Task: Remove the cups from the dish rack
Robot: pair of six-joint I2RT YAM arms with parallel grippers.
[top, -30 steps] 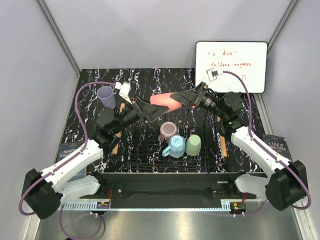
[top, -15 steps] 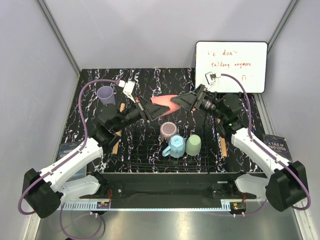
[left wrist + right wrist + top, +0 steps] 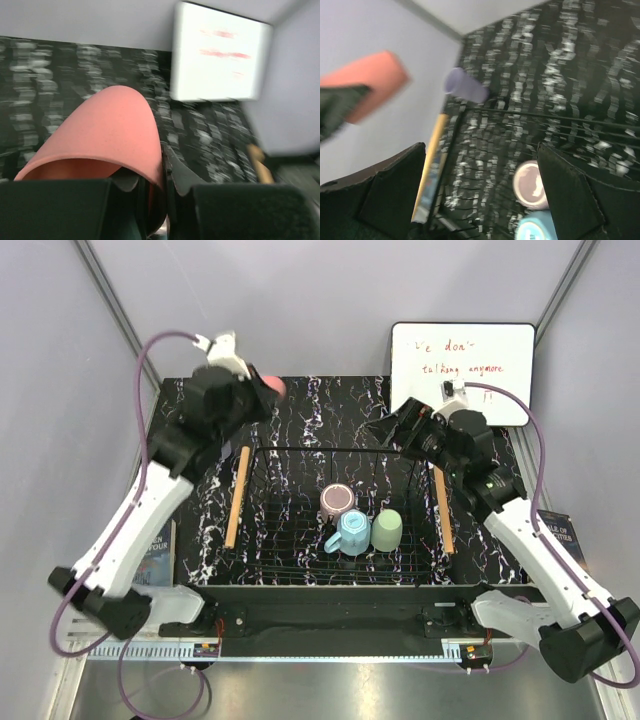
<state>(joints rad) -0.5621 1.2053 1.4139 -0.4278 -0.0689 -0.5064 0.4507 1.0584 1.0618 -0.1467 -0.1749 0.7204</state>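
My left gripper (image 3: 252,390) is raised over the table's back left corner, shut on the wall of a salmon-pink cup (image 3: 272,387) that lies on its side. The left wrist view shows that cup (image 3: 110,130) pinched at its rim between the fingers of the left gripper (image 3: 156,170). My right gripper (image 3: 397,426) hangs open and empty over the back right of the dish rack (image 3: 330,449). In the rack stand a mauve-brown cup (image 3: 338,500), a light blue mug (image 3: 352,532) and a pale green cup (image 3: 387,530). A lavender cup (image 3: 465,86) lies outside the rack's far left corner.
A whiteboard (image 3: 462,372) leans at the back right. Books lie at the left edge (image 3: 155,552) and the right edge (image 3: 553,530) of the table. Light wooden bars (image 3: 237,497) run along the rack's sides. Grey walls close the cell.
The right gripper opened and let go of the pink cup, then drew back to the right. The left arm swung to the back left with the cup.
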